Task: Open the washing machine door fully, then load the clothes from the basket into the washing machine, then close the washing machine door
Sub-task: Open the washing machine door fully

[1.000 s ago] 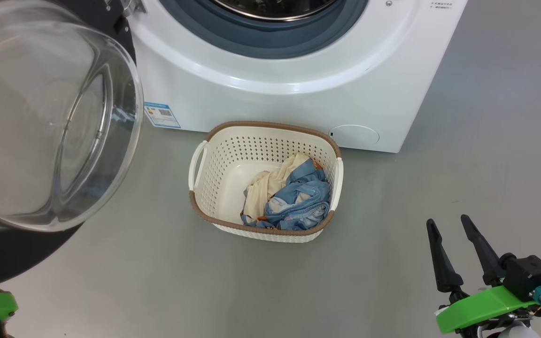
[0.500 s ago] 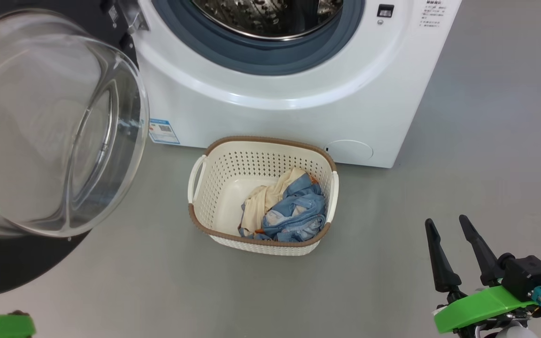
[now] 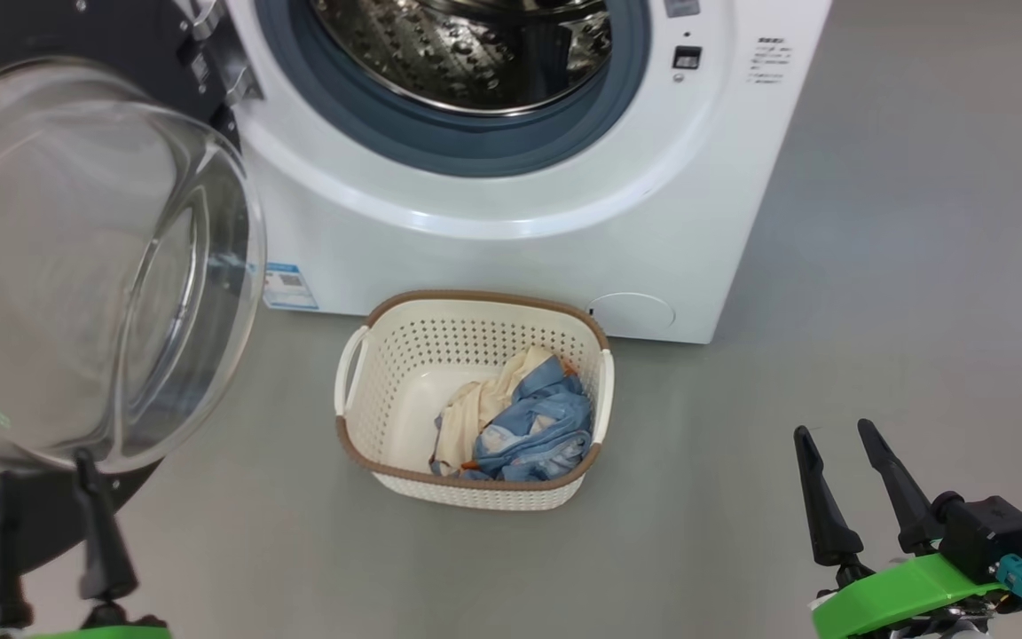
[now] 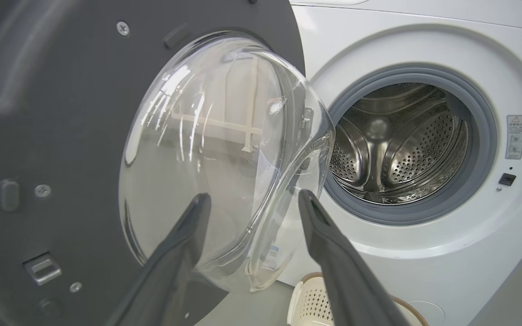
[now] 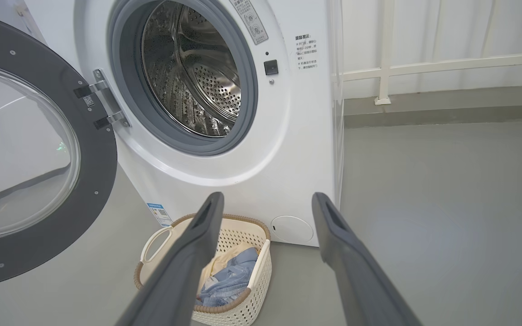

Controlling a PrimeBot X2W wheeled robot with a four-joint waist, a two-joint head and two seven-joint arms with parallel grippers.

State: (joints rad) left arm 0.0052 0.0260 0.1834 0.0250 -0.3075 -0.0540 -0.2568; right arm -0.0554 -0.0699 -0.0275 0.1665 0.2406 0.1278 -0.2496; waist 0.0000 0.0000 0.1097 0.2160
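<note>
The grey floor carries a white washer whose mouth is uncovered, showing the steel drum inside a grey-blue rubber ring. The drum looks empty as far as the wrist views reach.

The door hangs wide open on the washer's left, held by a metal hinge. Its clear glass bowl bulges toward the head camera, with the black ring around it.

The basket stands on the floor just in front of the washer, below the mouth and a little to the right of the door. The clothes lie inside it, heaped against its right and near walls: blue cloth on top, cream cloth under and to the left.

The right gripper hovers over bare floor, well to the right of the basket, its jaws spread and empty. The left gripper is low on the left, in front of the door's lower edge and pointing at the glass bowl. Its jaws are also spread with nothing between them, and whether they touch the door cannot be told.

A blue sticker sits at the washer's lower left corner, and a round cover at the lower right.
</note>
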